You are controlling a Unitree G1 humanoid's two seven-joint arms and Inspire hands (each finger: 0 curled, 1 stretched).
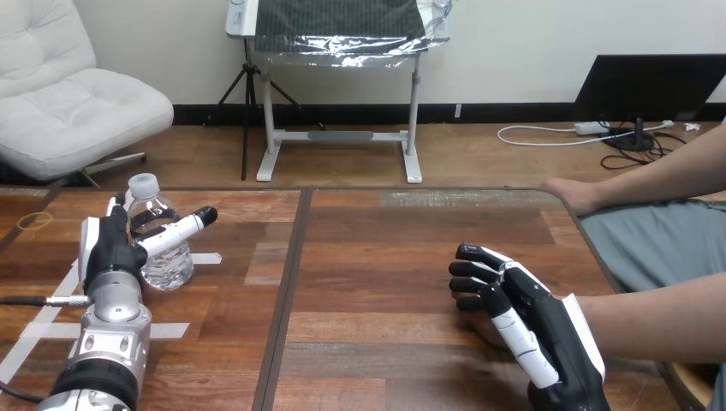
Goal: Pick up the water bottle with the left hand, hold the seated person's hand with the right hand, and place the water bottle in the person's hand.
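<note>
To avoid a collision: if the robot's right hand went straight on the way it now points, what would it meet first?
Nothing, it seems: ahead of the right hand lies only bare brown wooden table up to its far edge; depth is unclear.

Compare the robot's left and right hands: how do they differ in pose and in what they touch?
The left hand stands on edge, fingers round the upright water bottle; the right hand is on edge too, touching no bottle. The left hand is at the left of the table; the right hand is at its right, over the end of the person's forearm. Both are low over it.
</note>
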